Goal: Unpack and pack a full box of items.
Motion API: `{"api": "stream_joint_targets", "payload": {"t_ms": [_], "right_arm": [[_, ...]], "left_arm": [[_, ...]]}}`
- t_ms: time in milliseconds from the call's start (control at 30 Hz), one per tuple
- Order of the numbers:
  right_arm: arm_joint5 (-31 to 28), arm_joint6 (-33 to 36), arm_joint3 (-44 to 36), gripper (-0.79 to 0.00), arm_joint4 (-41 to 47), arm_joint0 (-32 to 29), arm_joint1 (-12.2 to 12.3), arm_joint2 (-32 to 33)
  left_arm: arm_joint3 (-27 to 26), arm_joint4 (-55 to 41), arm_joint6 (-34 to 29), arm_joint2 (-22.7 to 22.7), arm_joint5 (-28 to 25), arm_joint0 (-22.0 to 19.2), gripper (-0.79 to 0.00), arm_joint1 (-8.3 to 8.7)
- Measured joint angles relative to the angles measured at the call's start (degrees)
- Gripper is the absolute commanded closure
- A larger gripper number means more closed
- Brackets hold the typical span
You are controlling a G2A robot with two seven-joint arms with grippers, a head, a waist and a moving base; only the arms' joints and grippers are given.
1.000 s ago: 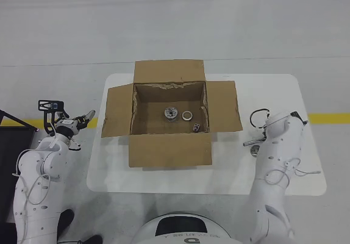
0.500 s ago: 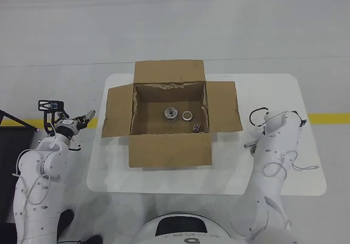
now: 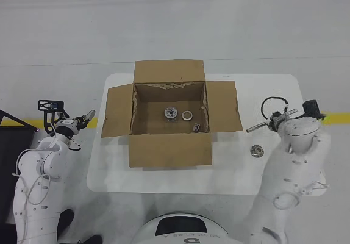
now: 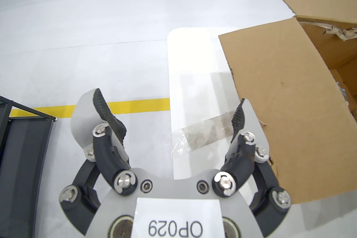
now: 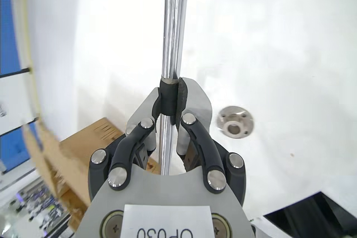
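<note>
On the near right part of the worktop (image 3: pixel 285 171) lies a small metal flange (image 3: pixel 257 150), flat, bore up, apart from everything else; also seen in the rt wrist view (image 5: pixel 235 122). Just past it the right hand (image 3: pixel 278 118) is clamped on a shiny steel rod (image 3: pixel 263 123). The fingers (image 5: pixel 167 99) pinch it partway along and most of the length sticks out ahead of them (image 5: pixel 174 13). In the top view the rod sits roughly level above the worktop, rt of the box, one end near the box's rt flap.

Step, my read: pack phase. Flange is still out, rod is picked up and in transit, not yet set down. Next move prob needs lowering the rod into the box, kept level and released gently, since a round bar will likely roll. Then back to the worktop for the flange.

The left hand (image 3: pixel 80 119) is off the worktop's left edge, over the floor. Its jaws are spread wide w/ nothing between them (image 4: pixel 170 108).

The cardboard box (image 3: pixel 170 149) sits mid-worktop, all four flaps folded out. Inside, on the bottom twd its rt half, are a round bearing-like part (image 3: pixel 171 113), a pale ring (image 3: pixel 188 114) just beside it, and a small dark bit (image 3: pixel 196 127) near the rt wall; can't tell what that is. The rest of the box floor looks bare.
</note>
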Motion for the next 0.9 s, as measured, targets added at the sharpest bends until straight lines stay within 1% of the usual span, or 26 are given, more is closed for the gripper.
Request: {"api": "stream_joint_targets", "payload": {"t_ms": [167,267,367,500,900], "right_arm": [[-1.57,-1.30,-6.61,0.000,20.06,-4.10,1.82,-1.59],[-2.18,-2.74,-9.76,0.000,29.06,-7.82,3.36,-4.93],[-2.05,-6.13,-13.01,0.000,35.57,-12.69,4.53,-9.40],[-0.27,-10.30,-15.28,0.000,40.43,-16.36,4.70,-12.77],[-0.14,-10.31,-15.25,0.000,40.60,-16.35,4.69,-12.80]], "left_arm": [[0.00,0.00,0.00,0.00,0.00,0.00,-0.785,0.00],[0.00,0.00,0.00,0.00,0.00,0.00,-0.785,0.00],[0.00,0.00,0.00,0.00,0.00,0.00,-0.785,0.00],[0.00,0.00,0.00,0.00,0.00,0.00,-0.785,0.00],[0.00,0.00,0.00,0.00,0.00,0.00,-0.785,0.00]]}}
